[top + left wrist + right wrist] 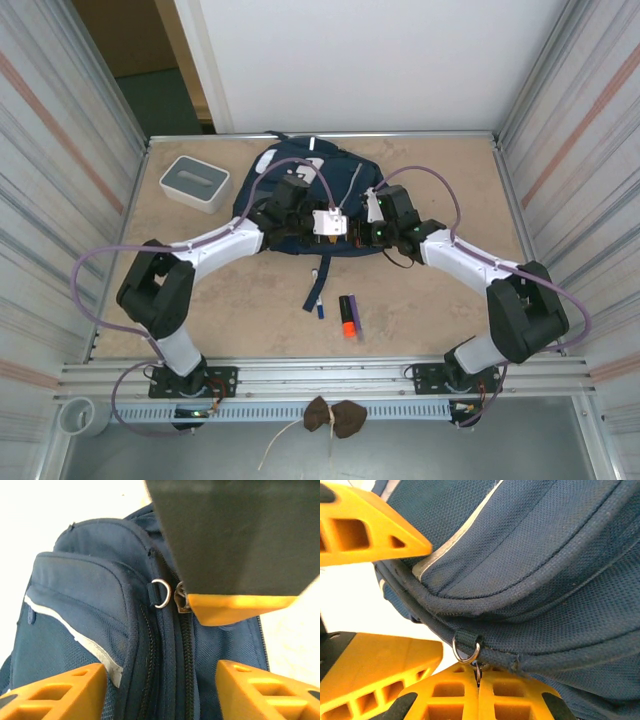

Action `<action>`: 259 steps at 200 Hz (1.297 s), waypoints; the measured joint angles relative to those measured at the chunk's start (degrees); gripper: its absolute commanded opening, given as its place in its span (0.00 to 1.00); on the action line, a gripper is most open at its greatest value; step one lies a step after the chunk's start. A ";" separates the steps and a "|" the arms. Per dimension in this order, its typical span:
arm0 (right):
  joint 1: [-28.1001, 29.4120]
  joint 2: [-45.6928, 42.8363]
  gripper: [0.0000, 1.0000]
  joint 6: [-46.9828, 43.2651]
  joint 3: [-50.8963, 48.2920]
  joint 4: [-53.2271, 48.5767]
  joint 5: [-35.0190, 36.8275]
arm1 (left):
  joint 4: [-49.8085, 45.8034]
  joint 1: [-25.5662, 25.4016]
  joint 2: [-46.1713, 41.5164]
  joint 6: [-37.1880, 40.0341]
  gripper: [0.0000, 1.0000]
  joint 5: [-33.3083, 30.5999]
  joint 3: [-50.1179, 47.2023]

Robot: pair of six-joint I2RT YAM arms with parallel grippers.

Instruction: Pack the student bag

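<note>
The student bag [300,180], navy blue with light stripes, lies at the back middle of the table. My left gripper [162,680] is open, its orange fingers [55,692] on either side of the bag's closed black zipper [187,650]. My right gripper [479,680] is shut on the small metal zipper pull [478,670], just below a metal D-ring [466,650]. In the left wrist view the right gripper's orange fingertip [240,607] sits at the zipper pull [181,602], beside the D-ring [161,593]. Both grippers meet at the bag's near edge.
A small white-and-grey box [196,182] stands left of the bag. A dark strap [315,285] trails toward me, with a blue pen-like item [321,309] and an orange-and-black marker [348,315] on the table near it. Metal walls close in both sides.
</note>
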 measured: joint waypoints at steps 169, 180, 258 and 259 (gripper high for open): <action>-2.75 -2.58 0.00 -7.06 2.86 -6.99 7.34 | 7.98 11.08 -7.06 -0.92 0.23 15.37 -11.17; -2.60 -1.95 0.00 -7.41 3.19 -6.64 5.92 | 8.24 11.96 -7.61 -1.53 0.34 15.50 -11.82; 1.01 0.04 0.00 -6.21 5.68 -7.15 3.89 | 7.28 6.88 -16.72 -10.21 0.68 7.48 -14.58; 1.05 0.04 0.00 -6.19 5.73 -7.17 3.87 | 7.28 6.75 -16.72 -10.23 0.68 7.41 -14.58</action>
